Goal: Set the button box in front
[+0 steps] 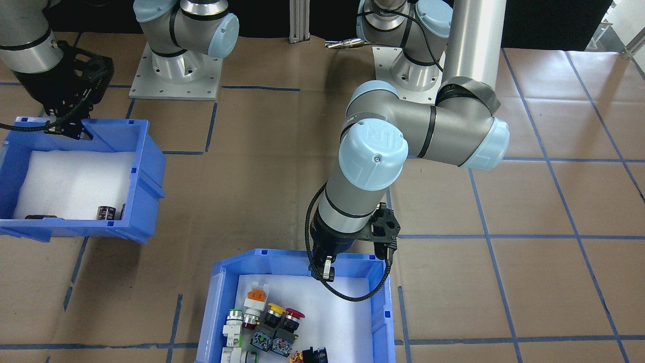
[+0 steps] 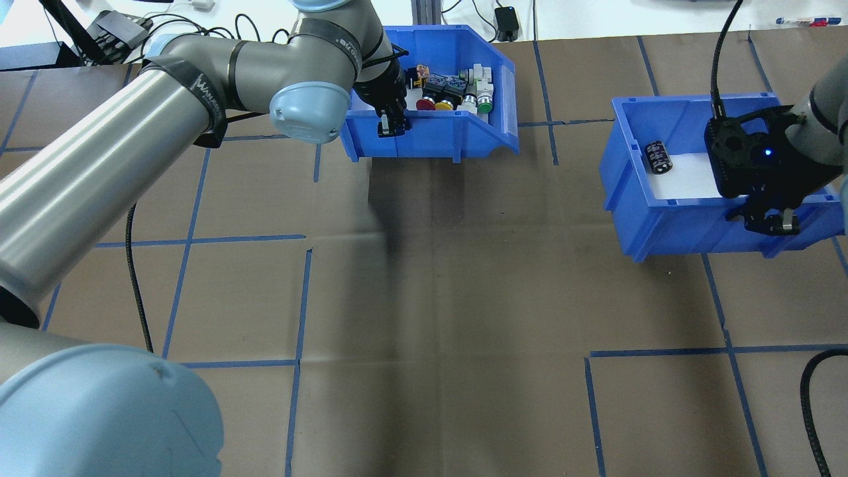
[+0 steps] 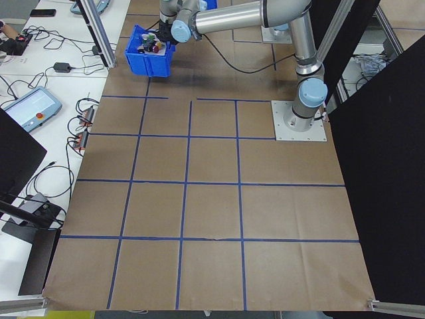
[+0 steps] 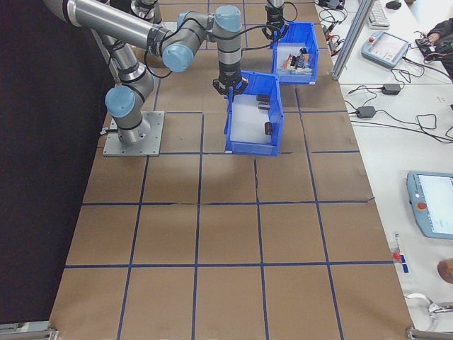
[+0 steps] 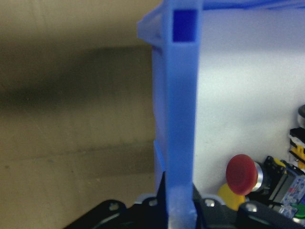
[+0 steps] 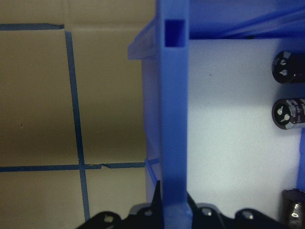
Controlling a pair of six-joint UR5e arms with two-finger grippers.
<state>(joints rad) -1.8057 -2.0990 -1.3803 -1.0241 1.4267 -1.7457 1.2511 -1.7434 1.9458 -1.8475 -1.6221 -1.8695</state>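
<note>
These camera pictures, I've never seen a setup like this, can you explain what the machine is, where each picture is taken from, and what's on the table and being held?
The machine is two robot arms bolted to a paper-covered table, each ending in a two-finger gripper. Two pictures look down on the table, one from behind the robot and one facing it. Two look along it from either end. The last two come from small cameras on the wrists.

There are two blue plastic bins. The button box holds colourful push-buttons on white foam. The second bin holds a few black cylinders.

The left gripper sits over the button box's wall, one finger on each side, as its wrist camera shows. The right gripper sits the same way on the second bin's wall. Both look closed on the walls.
</note>
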